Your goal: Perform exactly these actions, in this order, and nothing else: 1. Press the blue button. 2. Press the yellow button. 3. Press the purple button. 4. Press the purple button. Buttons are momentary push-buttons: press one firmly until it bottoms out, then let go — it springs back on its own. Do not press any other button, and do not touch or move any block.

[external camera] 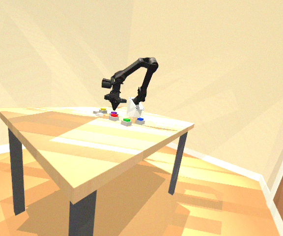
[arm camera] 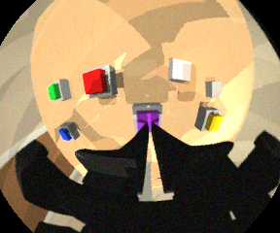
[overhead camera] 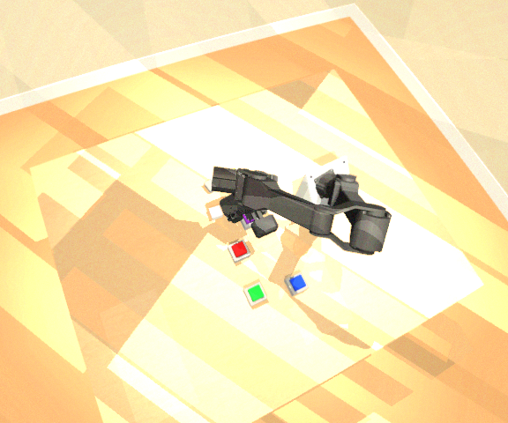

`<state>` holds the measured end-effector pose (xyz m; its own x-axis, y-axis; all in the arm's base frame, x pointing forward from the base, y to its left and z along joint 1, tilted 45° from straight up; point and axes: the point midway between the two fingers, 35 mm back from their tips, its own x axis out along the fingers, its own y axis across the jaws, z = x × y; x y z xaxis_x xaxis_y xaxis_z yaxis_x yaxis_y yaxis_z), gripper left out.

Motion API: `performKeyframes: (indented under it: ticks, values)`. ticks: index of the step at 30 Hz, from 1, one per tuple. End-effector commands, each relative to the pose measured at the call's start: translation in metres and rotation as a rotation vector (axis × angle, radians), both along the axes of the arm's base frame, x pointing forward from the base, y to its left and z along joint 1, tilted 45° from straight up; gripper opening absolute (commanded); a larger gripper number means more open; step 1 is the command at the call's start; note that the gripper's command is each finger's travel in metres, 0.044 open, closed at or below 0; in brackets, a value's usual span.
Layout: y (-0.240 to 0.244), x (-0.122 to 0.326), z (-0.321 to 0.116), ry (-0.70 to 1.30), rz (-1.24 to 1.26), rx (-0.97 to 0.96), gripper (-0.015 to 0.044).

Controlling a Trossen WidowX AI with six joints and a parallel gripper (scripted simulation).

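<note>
Pale walls (external camera: pixel 200 63) stood behind the sunlit table (overhead camera: pixel 336 318) (external camera: pixel 98 142) (arm camera: pixel 150 53), and there was the gripper (overhead camera: pixel 242 213) (external camera: pixel 114 109) (arm camera: pixel 150 126), pointing down just above the purple button (overhead camera: pixel 246 220) (external camera: pixel 114 112) (arm camera: pixel 148 116)! Its fingers were pressed together, nothing between them. Around purple in the wrist view, yellow (external camera: pixel 102 109) (arm camera: pixel 214 122) sat at three o'clock, blue (overhead camera: pixel 298 283) (external camera: pixel 140 118) (arm camera: pixel 65 134) near nine, red (overhead camera: pixel 239 249) (external camera: pixel 114 115) (arm camera: pixel 94 82) at ten, and green (overhead camera: pixel 256 293) (external camera: pixel 127 119) (arm camera: pixel 54 91) farther out between those two. Two pale blocks held one o'clock (arm camera: pixel 180 70) and two o'clock (arm camera: pixel 213 88). From above, the arm (overhead camera: pixel 293 207) (external camera: pixel 130 70) hid yellow.
</note>
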<state>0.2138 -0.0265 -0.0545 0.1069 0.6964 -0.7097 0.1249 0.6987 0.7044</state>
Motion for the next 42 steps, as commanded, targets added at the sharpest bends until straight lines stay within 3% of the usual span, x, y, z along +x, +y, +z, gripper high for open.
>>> performKeyframes:
  ticks: [1,27,35,38,42]
  values:
    - [0.006,0.000,-0.005,0.002,-0.002,0.006,0.0020]
    - [0.013,0.001,-0.011,0.002,-0.002,0.007,0.0020]
    - [-0.010,-0.003,0.012,0.002,-0.002,0.005,0.0020]
    - [-0.005,0.014,0.032,0.005,-0.004,-0.006,0.0099]
    - [0.024,0.047,0.095,0.006,-0.008,-0.021,0.0204]
